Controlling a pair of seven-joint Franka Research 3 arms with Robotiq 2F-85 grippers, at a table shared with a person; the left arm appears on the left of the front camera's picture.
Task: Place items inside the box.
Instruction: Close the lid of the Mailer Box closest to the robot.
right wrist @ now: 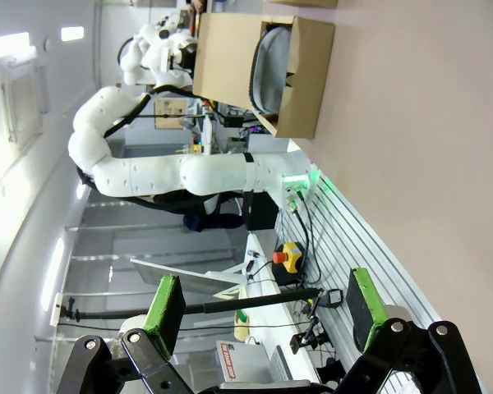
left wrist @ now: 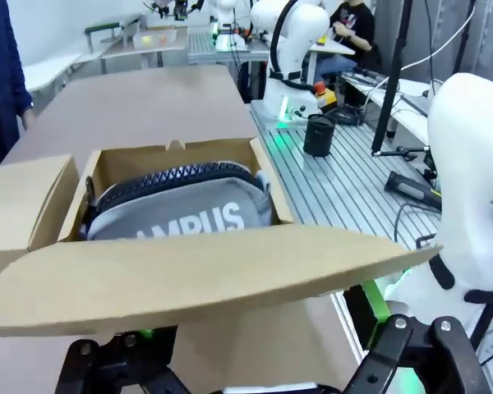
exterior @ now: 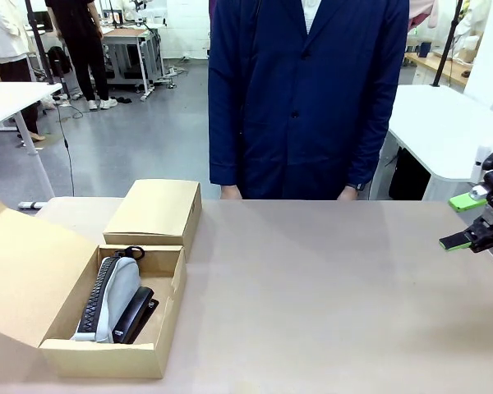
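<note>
The box (exterior: pixel 107 357) stands open at the table's near left, its wide lid flap (exterior: pixel 25 271) folded out to the left. Inside lie a grey zip pencil case (exterior: pixel 115 300) and, beside it, a black stapler (exterior: pixel 135 313). In the left wrist view my left gripper (left wrist: pixel 255 316) sits at the flap (left wrist: pixel 189 275), fingers wide apart and open; the flap's edge crosses in front of them, with the lettered pencil case (left wrist: pixel 189 217) beyond. My right gripper (exterior: pixel 460 222) hovers open and empty at the table's far right edge, far from the box (right wrist: pixel 300 74).
A smaller closed cardboard box (exterior: pixel 156 209) sits right behind the open one. A person in a navy coat (exterior: pixel 304 98) stands at the far edge, hands by the table edge. The tabletop (exterior: pixel 329 295) is bare from the middle to the right.
</note>
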